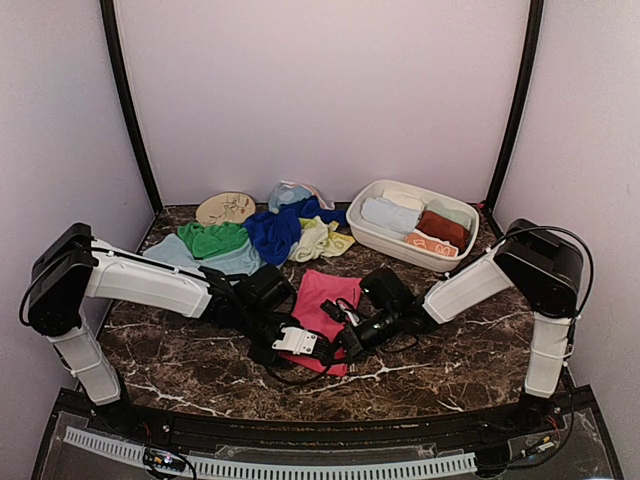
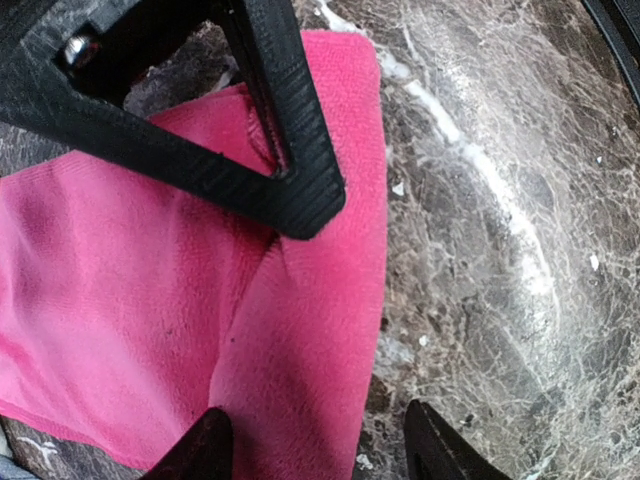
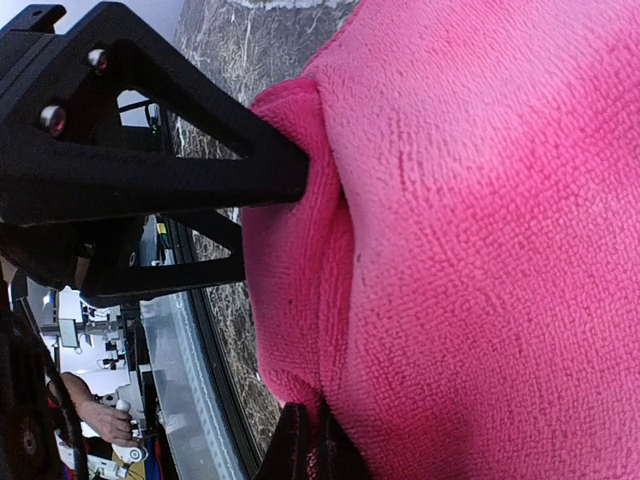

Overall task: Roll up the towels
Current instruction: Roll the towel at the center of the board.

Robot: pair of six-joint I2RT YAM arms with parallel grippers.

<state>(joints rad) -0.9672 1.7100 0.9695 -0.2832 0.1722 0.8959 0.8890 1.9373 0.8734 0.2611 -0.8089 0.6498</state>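
A pink-red towel (image 1: 326, 294) lies spread on the marble table, and both grippers meet at its near edge. My right gripper (image 3: 315, 452) is shut on a fold at that edge of the towel (image 3: 480, 250). My left gripper (image 2: 325, 450) is open, one fingertip (image 2: 208, 448) over the cloth (image 2: 150, 300) and the other over bare marble, so it straddles the towel's near edge. The right gripper's black fingers (image 2: 280, 170) press into the cloth just ahead of it. Loose green (image 1: 213, 238), royal blue (image 1: 275, 232), lime-yellow (image 1: 322, 240) and pale blue (image 1: 222, 262) towels are heaped behind.
A white oval basin (image 1: 372, 235) at the back right holds several rolled towels. A round tan disc (image 1: 226, 208) lies at the back left. Both arms reach in low across the front of the table (image 1: 470, 350), cables trailing near the grippers.
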